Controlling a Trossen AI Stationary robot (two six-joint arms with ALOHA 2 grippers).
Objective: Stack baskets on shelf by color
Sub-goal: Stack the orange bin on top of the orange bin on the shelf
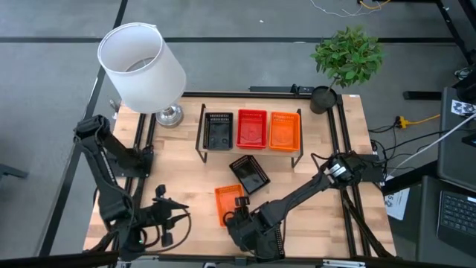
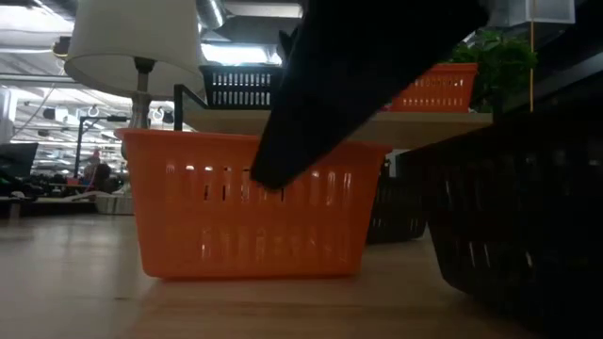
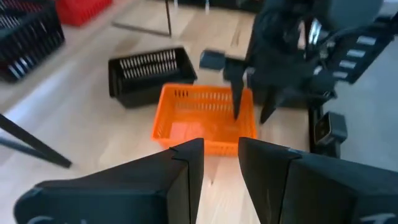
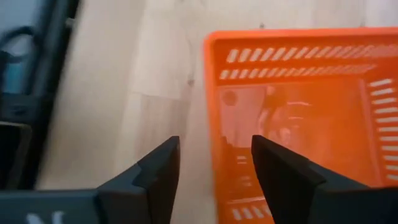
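On the shelf [image 1: 234, 143] stand a black basket [image 1: 218, 131], a red basket [image 1: 251, 128] and an orange basket [image 1: 284, 130], side by side. Two more black baskets [image 1: 249, 175] and another orange basket [image 1: 227, 203] rest on the tabletop, one of the black ones at the near edge. My right gripper [image 4: 214, 149] is open above the table's orange basket [image 4: 298, 118]. Its fingers stand on either side of one end wall [image 4: 212, 112], one over the inside and one outside; whether they touch the wall, I cannot tell. My left gripper [image 3: 221, 158] is open and waits near the table's near left corner, facing that basket [image 3: 205, 121].
A white-shaded lamp [image 1: 143, 63] stands at the far left corner and a potted plant [image 1: 346, 59] at the far right. One loose black basket [image 3: 149, 73] sits just beyond the orange one, toward the shelf. Bare wood lies to the left and right of the three loose baskets.
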